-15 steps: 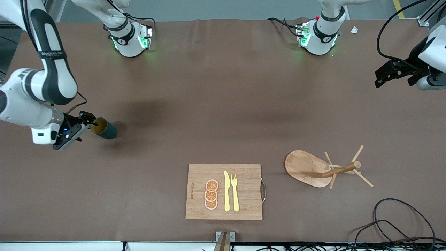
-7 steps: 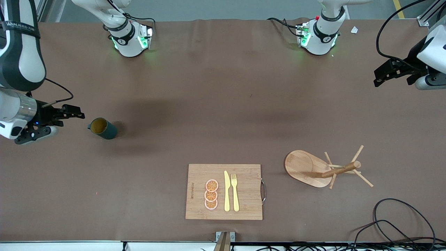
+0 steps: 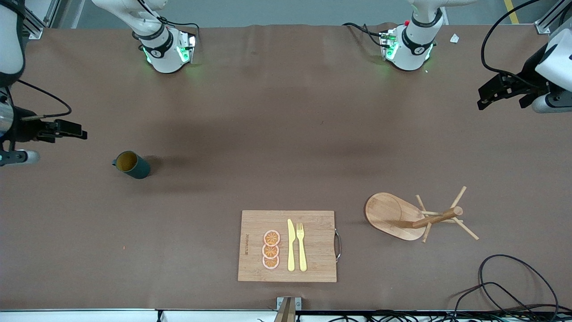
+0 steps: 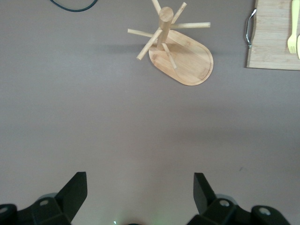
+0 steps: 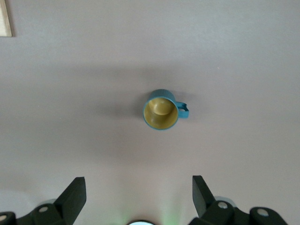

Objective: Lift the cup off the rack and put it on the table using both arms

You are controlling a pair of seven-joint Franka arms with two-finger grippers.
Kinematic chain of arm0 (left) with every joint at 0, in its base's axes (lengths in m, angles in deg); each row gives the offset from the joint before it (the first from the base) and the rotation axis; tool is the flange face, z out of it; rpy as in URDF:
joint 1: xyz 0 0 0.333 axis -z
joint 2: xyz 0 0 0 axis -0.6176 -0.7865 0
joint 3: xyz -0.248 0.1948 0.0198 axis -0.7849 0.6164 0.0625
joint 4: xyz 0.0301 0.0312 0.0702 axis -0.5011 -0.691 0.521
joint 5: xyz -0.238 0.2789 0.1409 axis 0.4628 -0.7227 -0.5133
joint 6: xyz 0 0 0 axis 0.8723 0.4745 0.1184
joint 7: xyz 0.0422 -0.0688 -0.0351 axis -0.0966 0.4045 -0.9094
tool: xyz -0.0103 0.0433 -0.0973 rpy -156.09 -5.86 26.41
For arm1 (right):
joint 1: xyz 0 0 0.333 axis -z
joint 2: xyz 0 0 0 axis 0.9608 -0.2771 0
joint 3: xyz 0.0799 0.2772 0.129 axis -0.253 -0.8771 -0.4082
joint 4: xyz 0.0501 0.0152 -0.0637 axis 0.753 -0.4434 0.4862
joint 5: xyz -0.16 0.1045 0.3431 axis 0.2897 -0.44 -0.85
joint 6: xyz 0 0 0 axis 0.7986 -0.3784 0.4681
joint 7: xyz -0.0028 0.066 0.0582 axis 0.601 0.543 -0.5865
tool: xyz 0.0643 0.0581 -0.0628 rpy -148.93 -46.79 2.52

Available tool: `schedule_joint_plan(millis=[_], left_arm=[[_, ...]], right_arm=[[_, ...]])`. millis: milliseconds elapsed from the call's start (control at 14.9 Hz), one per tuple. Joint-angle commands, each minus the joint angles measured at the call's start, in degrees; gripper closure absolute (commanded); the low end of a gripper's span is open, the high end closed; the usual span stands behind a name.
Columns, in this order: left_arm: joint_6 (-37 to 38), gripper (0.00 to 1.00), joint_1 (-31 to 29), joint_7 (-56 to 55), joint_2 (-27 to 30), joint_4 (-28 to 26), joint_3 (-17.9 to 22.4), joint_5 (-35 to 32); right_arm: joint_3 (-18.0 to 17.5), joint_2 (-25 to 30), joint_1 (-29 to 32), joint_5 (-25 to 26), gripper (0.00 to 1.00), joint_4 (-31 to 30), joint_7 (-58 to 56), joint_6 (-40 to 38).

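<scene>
The dark teal cup (image 3: 132, 164) (image 5: 161, 109) stands alone on the brown table (image 3: 286, 134), mouth up, toward the right arm's end. My right gripper (image 3: 78, 130) (image 5: 139, 185) hangs open and empty above the table, clear of the cup and closer to that end's edge. The wooden rack (image 3: 402, 217) (image 4: 180, 51) stands toward the left arm's end with bare pegs. My left gripper (image 3: 485, 96) (image 4: 140, 180) is open and empty, raised over the table near the left arm's end, well apart from the rack.
A bamboo cutting board (image 3: 286, 246) with a yellow knife, a fork and orange slices lies near the front edge, between cup and rack. Black cables (image 3: 514, 286) loop at the near corner by the rack. Both arm bases stand along the back edge.
My right gripper, which was at the cup's rim, has pulled away toward the right arm's end of the table. The cup stays in place. The left arm has barely moved.
</scene>
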Motion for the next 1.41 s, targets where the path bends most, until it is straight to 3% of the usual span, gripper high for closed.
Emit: schedule_joint_plan(millis=[0,335,736,1338], left_arm=[[0.8,0.0,-0.2,0.0,1.0,0.1,0.0,1.3],[1.8,0.0,-0.4,-0.3,1.9,-1.6,-1.1,1.3],[1.3,0.0,-0.4,-0.1,3.0,-2.5,-1.1,0.8],[1.7,0.0,-0.5,0.8,0.4,1.3,-0.6,0.6]], right_arm=[[-0.9,-0.4,0.6,1.1,0.0,4.9,2.2,-2.9],[-0.7,-0.6,0.6,1.4,0.0,8.7,3.0,-5.3],[-1.0,-0.1,-3.2,4.4,0.0,8.4,7.9,-5.7],[-0.6,8.9,-2.1,2.5,0.0,2.6,7.7,-6.6]])
